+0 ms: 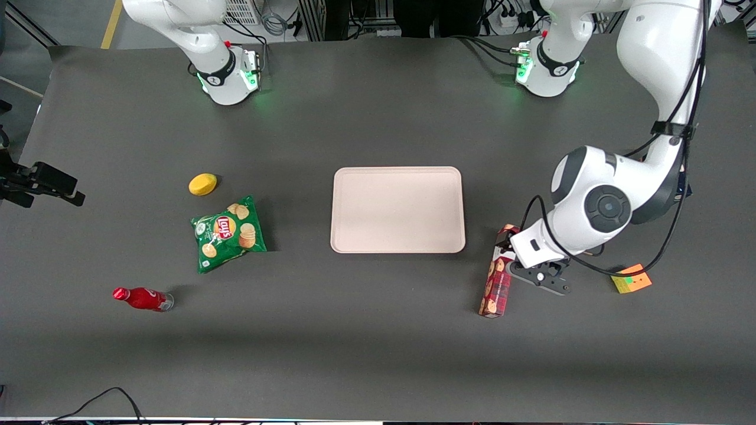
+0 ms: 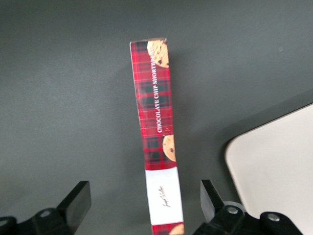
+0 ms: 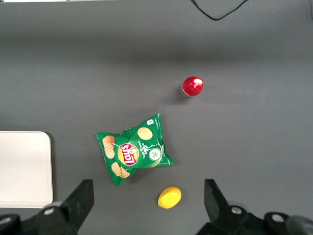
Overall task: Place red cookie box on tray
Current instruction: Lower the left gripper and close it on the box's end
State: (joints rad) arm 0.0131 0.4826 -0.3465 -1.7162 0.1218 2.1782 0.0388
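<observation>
Right of center in the front view, the gripper (image 1: 512,262) hangs wide open astride the red cookie box (image 1: 497,277), gripping nothing, the carton lying on the table just beside the tray (image 1: 397,209).

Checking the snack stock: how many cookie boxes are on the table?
1. The long red tartan cookie box lies beside the pale beige tray, toward the working arm's end, under the gripper, jaws open.

I see the front view high over the whole surface (image 1: 378,354); left wrist close, sharing tray (image 1: 397,209) corner and gripper (image 2: 145,200), fingers (image 2: 78,198) apart
</observation>
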